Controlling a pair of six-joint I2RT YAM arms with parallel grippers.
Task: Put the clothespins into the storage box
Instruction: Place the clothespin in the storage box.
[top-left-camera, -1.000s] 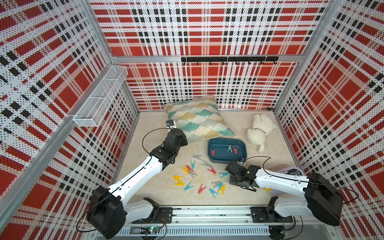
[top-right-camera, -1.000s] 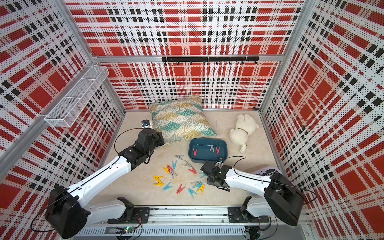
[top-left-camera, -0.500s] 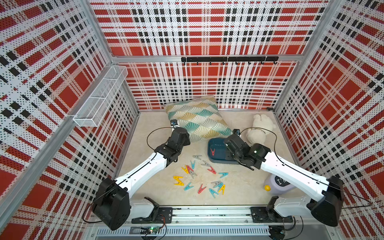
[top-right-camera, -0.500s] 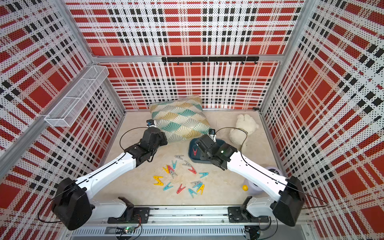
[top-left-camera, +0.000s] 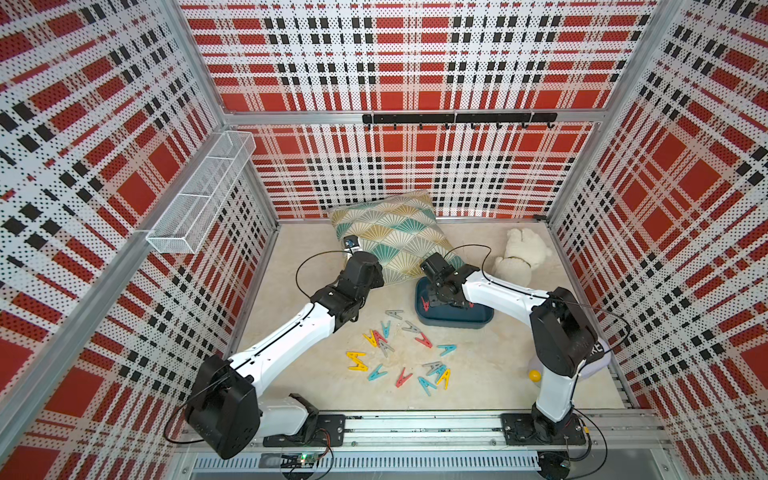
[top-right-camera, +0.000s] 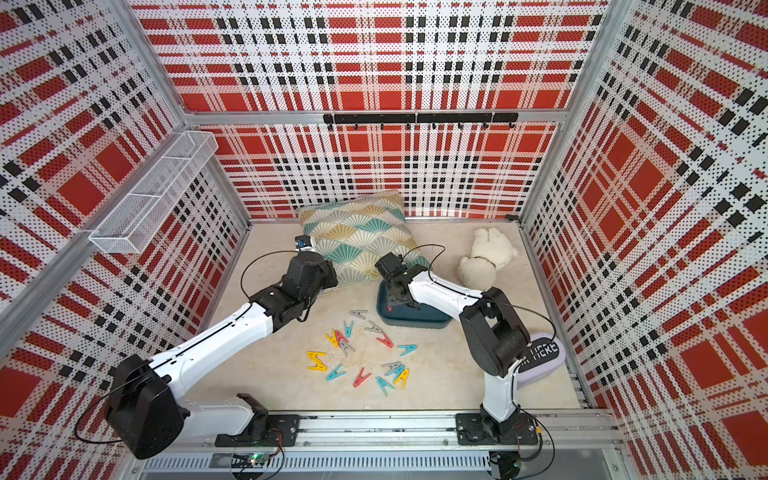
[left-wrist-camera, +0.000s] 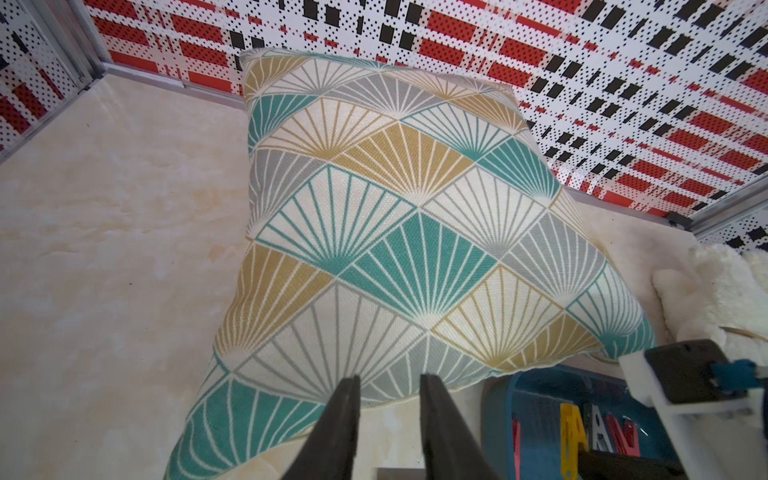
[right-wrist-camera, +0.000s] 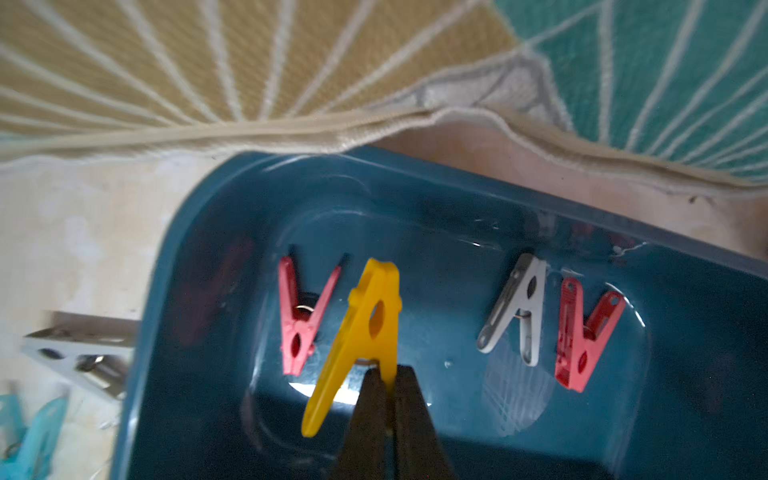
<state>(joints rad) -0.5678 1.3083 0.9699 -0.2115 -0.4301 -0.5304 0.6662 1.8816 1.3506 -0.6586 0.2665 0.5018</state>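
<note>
Right pincer (right-wrist-camera: 388, 372) clamped on one leg of a yellow clothespin (right-wrist-camera: 365, 328), which we see held over the storage box (right-wrist-camera: 457, 208); three more clothespins (right-wrist-camera: 519, 311) lie inside. Left pincer (left-wrist-camera: 388, 380) hangs part open, empty, near the pillow (left-wrist-camera: 395, 232). Box sits on the bench (top-left-camera: 498, 365) just beside the pillow; we note loose pins (top-left-camera: 423, 340) scattered toward the near edge.

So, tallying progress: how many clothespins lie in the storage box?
3: red clothespin near the storage box corner, grey clothespin beside another red clothespin. The yellow clothespin held by the right gripper may hide others.
</note>
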